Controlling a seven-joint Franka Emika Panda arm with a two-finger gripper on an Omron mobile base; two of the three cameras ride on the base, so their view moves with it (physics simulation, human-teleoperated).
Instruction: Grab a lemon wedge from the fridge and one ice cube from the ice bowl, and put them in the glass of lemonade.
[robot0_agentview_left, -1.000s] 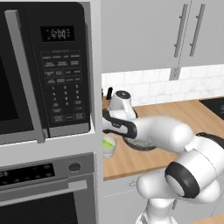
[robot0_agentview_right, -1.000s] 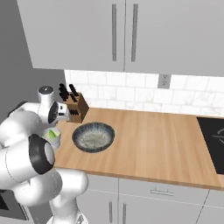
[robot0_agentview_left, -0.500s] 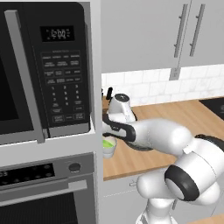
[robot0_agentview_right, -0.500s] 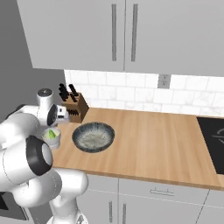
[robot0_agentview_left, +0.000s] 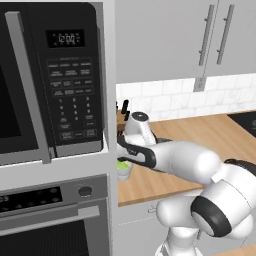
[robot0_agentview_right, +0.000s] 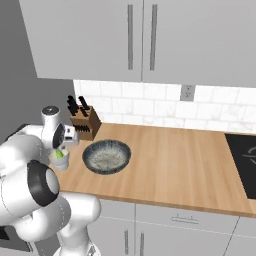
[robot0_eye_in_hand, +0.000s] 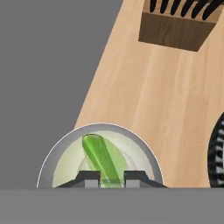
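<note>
The glass of lemonade (robot0_eye_in_hand: 99, 157) stood on the wooden counter (robot0_agentview_right: 165, 160) at its left end, beside the grey wall, with the ice bowl (robot0_agentview_right: 106, 157) just to its right. The gripper (robot0_eye_in_hand: 109, 178) hung directly over the glass, its fingers pinching a clear ice cube, the green lemon wedge (robot0_eye_in_hand: 102, 158) already in the glass. A knife block (robot0_agentview_right: 84, 125) stood behind, against the tiled backsplash.

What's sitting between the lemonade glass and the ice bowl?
Nothing: in the right base view, bare wooden counter separates the glass of lemonade from the ice bowl.

Kitchen: microwave (robot0_agentview_left: 50, 80) over oven (robot0_agentview_left: 52, 215), wood counter (robot0_agentview_right: 170, 160), knife block (robot0_agentview_right: 84, 124).
</note>
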